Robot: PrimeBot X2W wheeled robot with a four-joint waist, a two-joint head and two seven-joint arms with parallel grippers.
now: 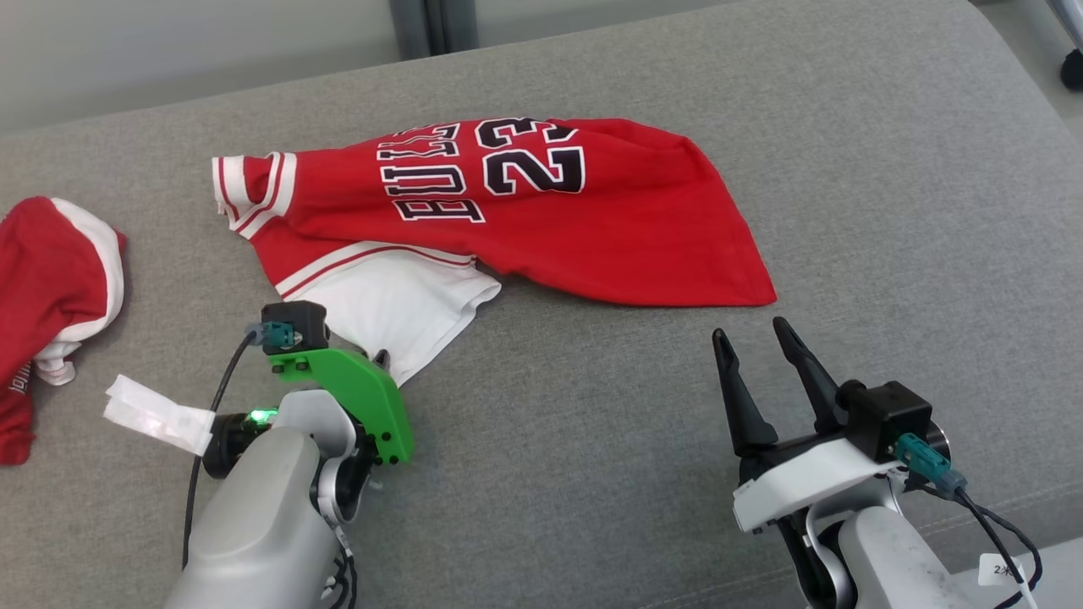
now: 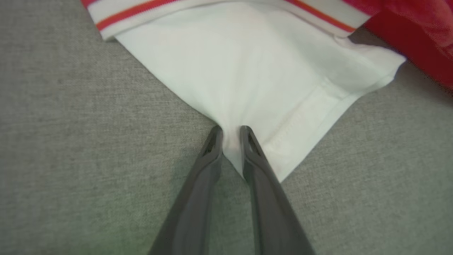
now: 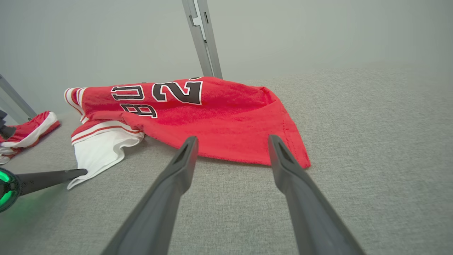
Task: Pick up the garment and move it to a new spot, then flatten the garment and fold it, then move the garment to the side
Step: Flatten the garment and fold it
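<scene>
The garment [image 1: 541,211] is a red jersey with black-and-white lettering and a white part at its near left, lying crumpled on the grey cushioned surface [image 1: 592,440]. My left gripper [image 1: 382,362] sits at the near corner of that white part. In the left wrist view the left gripper [image 2: 230,132] has its fingers drawn close together, with the white cloth [image 2: 254,71] pinched between the tips. My right gripper [image 1: 750,330] stands open just short of the red hem, nothing between its fingers. The right wrist view shows the right gripper [image 3: 232,139] facing the jersey [image 3: 219,120].
A second red-and-white garment [image 1: 51,288] lies bunched at the far left. A metal post [image 3: 201,35] rises behind the surface. A dark wheel [image 1: 1073,72] shows at the top right. Bare grey surface stretches to the right of the jersey.
</scene>
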